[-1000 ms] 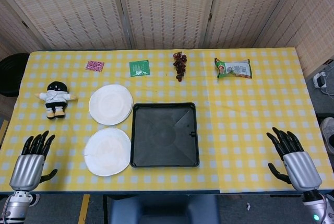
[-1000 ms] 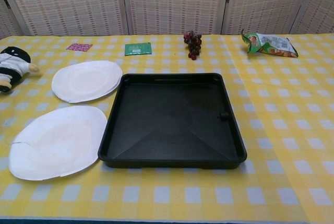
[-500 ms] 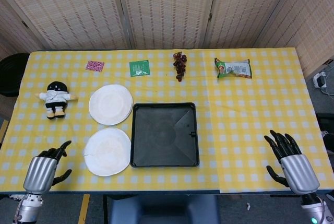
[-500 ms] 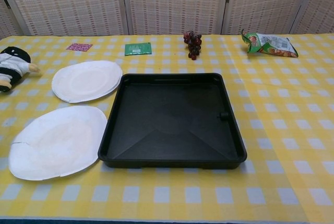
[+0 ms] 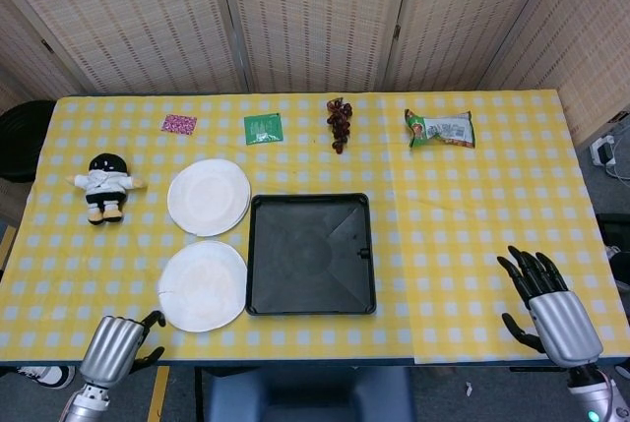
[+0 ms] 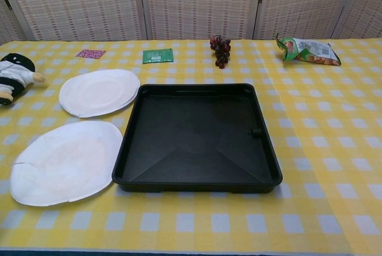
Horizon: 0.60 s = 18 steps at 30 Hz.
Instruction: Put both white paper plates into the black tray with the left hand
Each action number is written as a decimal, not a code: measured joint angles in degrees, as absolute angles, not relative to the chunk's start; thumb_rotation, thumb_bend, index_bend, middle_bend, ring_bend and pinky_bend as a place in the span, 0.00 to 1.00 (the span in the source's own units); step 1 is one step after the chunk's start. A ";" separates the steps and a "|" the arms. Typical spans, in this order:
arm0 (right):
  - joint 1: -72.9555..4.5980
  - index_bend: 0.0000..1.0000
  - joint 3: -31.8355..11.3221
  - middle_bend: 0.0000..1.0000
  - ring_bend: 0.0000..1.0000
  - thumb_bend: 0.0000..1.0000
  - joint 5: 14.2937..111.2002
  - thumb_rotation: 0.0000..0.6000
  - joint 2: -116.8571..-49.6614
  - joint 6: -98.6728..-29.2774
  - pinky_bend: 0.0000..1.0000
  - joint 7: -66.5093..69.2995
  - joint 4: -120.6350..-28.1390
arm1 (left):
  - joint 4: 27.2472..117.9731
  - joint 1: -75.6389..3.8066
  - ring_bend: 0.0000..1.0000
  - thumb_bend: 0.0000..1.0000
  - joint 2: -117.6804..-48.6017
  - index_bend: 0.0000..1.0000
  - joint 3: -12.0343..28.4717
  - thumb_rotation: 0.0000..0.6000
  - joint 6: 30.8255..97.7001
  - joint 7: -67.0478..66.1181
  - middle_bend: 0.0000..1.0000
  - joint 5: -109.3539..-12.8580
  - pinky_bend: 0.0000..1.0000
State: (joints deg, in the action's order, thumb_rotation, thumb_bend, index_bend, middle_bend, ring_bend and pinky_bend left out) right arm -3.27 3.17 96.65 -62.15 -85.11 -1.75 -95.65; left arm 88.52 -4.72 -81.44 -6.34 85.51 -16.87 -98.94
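1. Head view: left hand (image 5: 110, 348) low at the near edge of the surface (image 5: 472, 235), fingers (image 5: 151, 320) curled in on nothing, just beside the near plate (image 5: 203, 285), likely staged to reach it. Right hand (image 5: 551, 306) idle, well apart, fingers (image 5: 522, 270) spread, empty. Far plate (image 5: 208, 196) and near plate both left of the black tray (image 5: 311, 254), outside it.

2. Chest view: no hands visible. Tray empty; near plate's edge touching or just beside its wall, cannot tell which.
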 measured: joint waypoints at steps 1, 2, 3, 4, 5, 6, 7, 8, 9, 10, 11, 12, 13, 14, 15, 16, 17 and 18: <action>-3.31 0.00 3.18 0.00 0.00 0.38 96.60 1.00 -62.14 -84.98 0.00 -1.73 -95.64 | 88.19 -4.78 1.00 0.19 -81.80 0.52 -6.33 1.00 85.21 -16.81 1.00 -98.90 1.00; -3.36 0.00 3.20 0.00 0.00 0.38 96.50 1.00 -62.11 -84.74 0.00 -1.73 -95.65 | 87.81 -4.86 1.00 0.19 -82.19 0.51 -6.29 1.00 84.89 -16.79 1.00 -98.80 1.00; -3.40 0.00 3.24 0.00 0.00 0.38 96.39 1.00 -62.07 -84.51 0.00 -1.78 -95.67 | 87.17 -5.03 1.00 0.20 -82.81 0.51 -6.16 1.00 84.33 -16.93 1.00 -98.56 1.00; -3.45 0.00 3.25 0.00 0.00 0.38 96.25 1.00 -62.02 -84.29 0.00 -1.85 -95.72 | 86.60 -5.17 1.00 0.21 -83.40 0.50 -6.04 1.00 83.90 -17.14 1.00 -98.37 1.00; -3.50 0.00 3.24 0.00 0.00 0.38 96.09 1.00 -61.94 -84.18 0.00 -1.95 -95.84 | 86.08 -5.30 1.00 0.23 -84.04 0.50 -5.93 1.00 83.49 -17.34 1.00 -98.20 1.00; -3.50 0.00 3.20 0.00 0.00 0.38 96.06 1.00 -61.90 -84.21 0.00 -1.94 -95.88 | 85.48 -5.46 1.00 0.25 -84.96 0.50 -5.84 1.00 82.97 -17.48 1.00 -98.01 1.00; -3.49 0.00 3.17 0.00 0.00 0.38 96.04 1.00 -61.87 -84.31 0.00 -1.89 -95.90 | 85.09 -5.59 1.00 0.27 -85.64 0.51 -5.81 1.00 82.57 -17.54 1.00 -97.89 1.00; -3.45 0.00 3.11 0.00 0.00 0.38 96.02 1.00 -61.82 -84.46 0.00 -1.78 -95.92 | 84.77 -5.71 1.00 0.28 -86.28 0.51 -5.82 1.00 82.17 -17.57 1.00 -97.83 1.00; -3.43 0.00 3.06 0.00 0.00 0.38 96.00 1.00 -61.78 -84.57 0.00 -1.69 -95.92 | 84.31 -5.87 1.00 0.29 -87.10 0.52 -5.91 1.00 81.79 -17.58 1.00 -97.91 1.00; -3.39 0.00 3.02 0.00 0.00 0.38 95.96 1.00 -61.74 -84.67 0.00 -1.63 -95.92 | 83.85 -5.98 1.00 0.29 -87.69 0.53 -6.00 1.00 81.67 -17.57 1.00 -98.11 1.00; -3.34 0.00 2.97 0.00 0.00 0.38 95.89 1.00 -61.66 -84.79 0.00 -1.52 -95.93 | 83.31 -6.05 1.00 0.29 -88.25 0.53 -6.09 1.00 81.65 -17.57 1.00 -98.42 1.00; -3.31 0.00 2.94 0.00 0.00 0.38 95.84 1.00 -61.61 -84.83 0.00 -1.43 -95.96 | 82.41 -6.09 1.00 0.29 -89.10 0.54 -6.19 1.00 81.79 -17.57 1.00 -98.90 1.00; -3.28 0.00 2.94 0.00 0.00 0.38 95.82 1.00 -61.53 -84.86 0.00 -1.33 -96.00 | 81.61 -6.10 1.00 0.29 -89.83 0.54 -6.24 1.00 82.00 -17.54 1.00 -99.26 1.00; -3.24 0.00 2.99 0.00 0.00 0.38 95.87 1.00 -61.39 -84.92 0.00 -1.21 -96.08 | 80.72 -6.09 1.00 0.29 -90.64 0.54 -6.28 1.00 82.27 -17.50 1.00 -99.61 1.00; -3.20 0.00 3.03 0.00 0.00 0.38 95.95 1.00 -61.29 -84.99 0.00 -1.14 -96.14 | 79.45 -6.06 1.00 0.29 -91.78 0.53 -6.35 1.00 82.61 -17.41 1.00 -100.05 1.00; -3.16 0.00 3.06 0.00 0.00 0.38 96.04 1.00 -61.18 -85.10 0.00 -1.06 -96.19 | 78.54 -6.05 1.00 0.29 -92.65 0.53 -6.42 1.00 82.80 -17.29 1.00 -100.32 1.00; -3.10 0.00 3.08 0.00 0.00 0.38 96.11 1.00 -61.07 -85.25 0.00 -0.98 -96.25 | 77.75 -6.06 1.00 0.29 -93.47 0.53 -6.51 1.00 82.90 -17.11 1.00 -100.55 1.00; -3.05 0.00 3.04 0.00 0.00 0.38 96.08 1.00 -61.06 -85.39 0.00 -1.01 -96.25 | 76.92 -6.08 1.00 0.29 -94.38 0.53 -6.63 1.00 82.96 -16.81 1.00 -100.78 1.00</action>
